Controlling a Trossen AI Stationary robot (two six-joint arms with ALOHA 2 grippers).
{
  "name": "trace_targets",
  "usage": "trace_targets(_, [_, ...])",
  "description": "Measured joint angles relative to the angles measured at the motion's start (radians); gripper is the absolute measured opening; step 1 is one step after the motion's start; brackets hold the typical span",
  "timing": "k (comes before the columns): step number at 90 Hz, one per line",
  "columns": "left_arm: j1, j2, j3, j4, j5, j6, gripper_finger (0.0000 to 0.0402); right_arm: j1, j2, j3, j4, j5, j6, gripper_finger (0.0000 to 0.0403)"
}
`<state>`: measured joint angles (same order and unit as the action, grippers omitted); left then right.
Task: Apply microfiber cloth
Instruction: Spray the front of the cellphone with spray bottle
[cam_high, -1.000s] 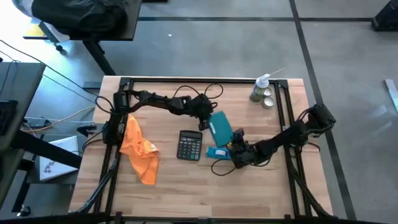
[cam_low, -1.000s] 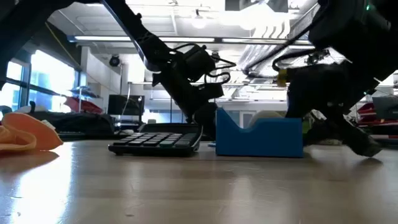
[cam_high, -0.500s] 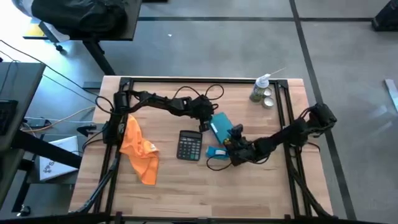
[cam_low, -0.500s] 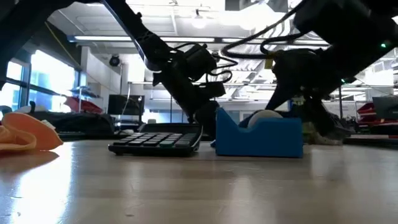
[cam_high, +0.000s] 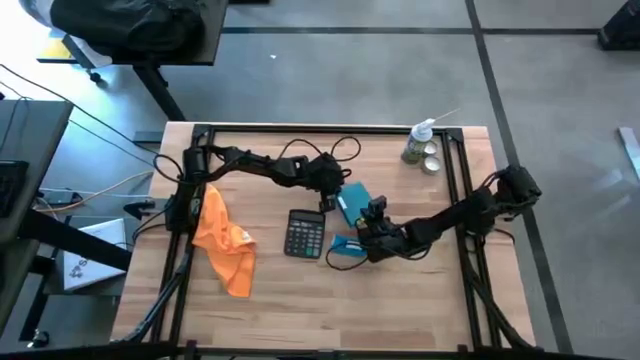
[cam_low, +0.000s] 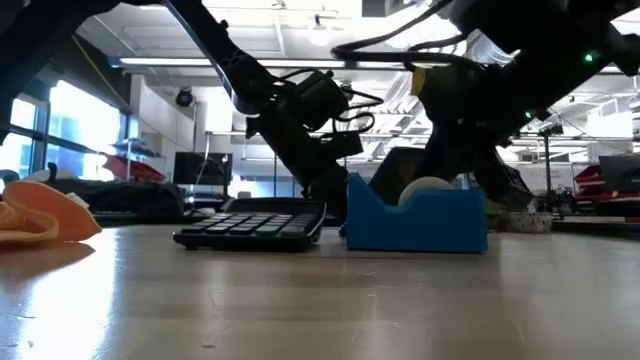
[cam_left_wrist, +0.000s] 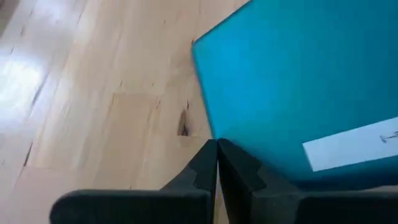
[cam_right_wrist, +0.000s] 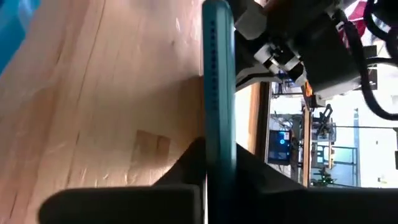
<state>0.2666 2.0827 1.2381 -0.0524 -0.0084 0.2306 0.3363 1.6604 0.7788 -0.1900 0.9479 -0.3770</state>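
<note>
The orange microfiber cloth (cam_high: 222, 240) lies crumpled on the table's left part, also visible in the low view (cam_low: 40, 215), and no gripper touches it. A black calculator (cam_high: 305, 233) and a small blue tape dispenser rest flat at mid-table. Just beyond them is a teal slab (cam_high: 352, 203). My right gripper (cam_high: 368, 222) is shut on the slab. My left gripper (cam_high: 330, 196), fingers shut, stands at the slab's left edge (cam_left_wrist: 205, 93). My left gripper's shut fingertips (cam_left_wrist: 216, 149) stand right at the slab's long edge, near a corner; I cannot tell whether they touch it. My right gripper pinches the slab's thin edge (cam_right_wrist: 217, 106) between its two fingers (cam_right_wrist: 249, 165). In its wrist view the slab shows edge-on, running straight out from the fingers.
A spray bottle (cam_high: 420, 140) and a small round tin (cam_high: 432, 162) stand at the far right corner. Black frame rails (cam_high: 455, 180) run along the table's sides. Bare wood lies along the near edge (cam_high: 320, 310).
My right gripper, still shut on the teal slab, has gone toward the table's left edge and a little toward the far edge. The slab's near end has moved with it, so the slab looks shorter from above. The tape dispenser, calculator and cloth have stayed put.
</note>
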Motion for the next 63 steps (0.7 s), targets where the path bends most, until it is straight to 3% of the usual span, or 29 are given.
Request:
trace_targets(16, [0.013,-0.085,-0.007,-0.084,-0.058,0.037,0.0021,-0.044,-0.029,0.111,-0.229,-0.008,0.067,0.0005])
trace_targets(36, [0.062,-0.275,-0.149,0.033,-0.067,0.086,0.0057,-0.125,-0.179,0.289,-0.558,-0.064,0.188,0.0002])
trace_targets(48, [0.113,-0.415,-0.325,0.323,0.067,0.07,0.0077,-0.184,-0.301,0.383,-0.611,-0.163,0.289,0.0002])
trace_targets(63, [0.149,-0.508,-0.56,0.866,0.274,-0.057,0.0097,-0.265,-0.454,0.391,-0.478,-0.325,0.345,0.0001])
